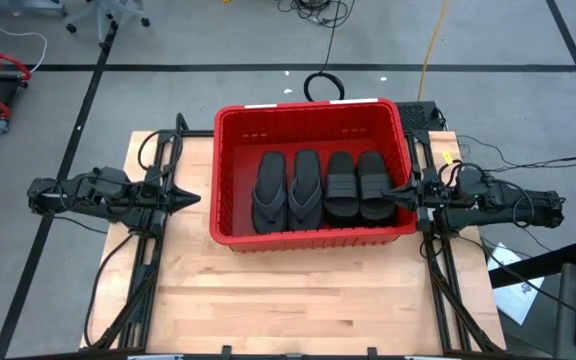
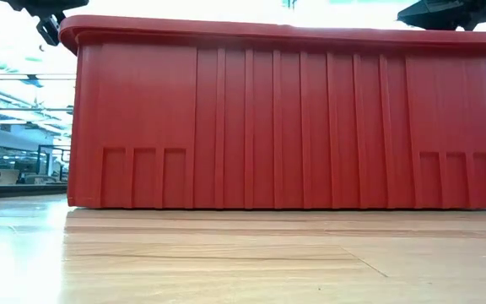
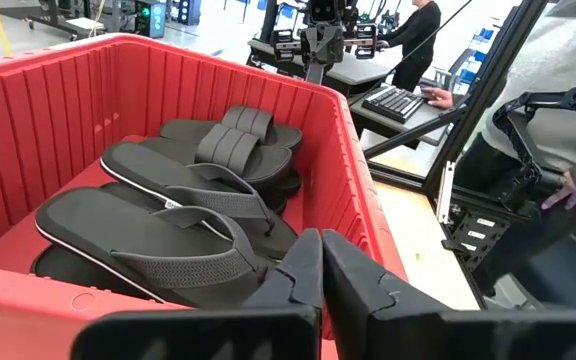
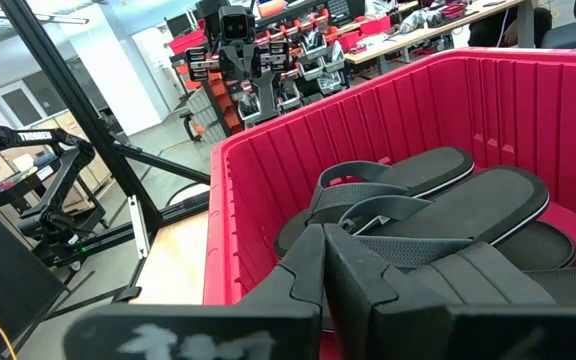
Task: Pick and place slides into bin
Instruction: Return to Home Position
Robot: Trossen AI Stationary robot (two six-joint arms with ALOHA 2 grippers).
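no legible text, no readable labels, brands, numbers or signs

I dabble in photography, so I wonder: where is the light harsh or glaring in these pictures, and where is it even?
Low view: the large red plastic bin fills the frame, the room above its rim is blown out white, and the pale wooden table has a bright sheen at left. High view: even light, faint shadows. Left wrist view: no glare on the black rubber slides.
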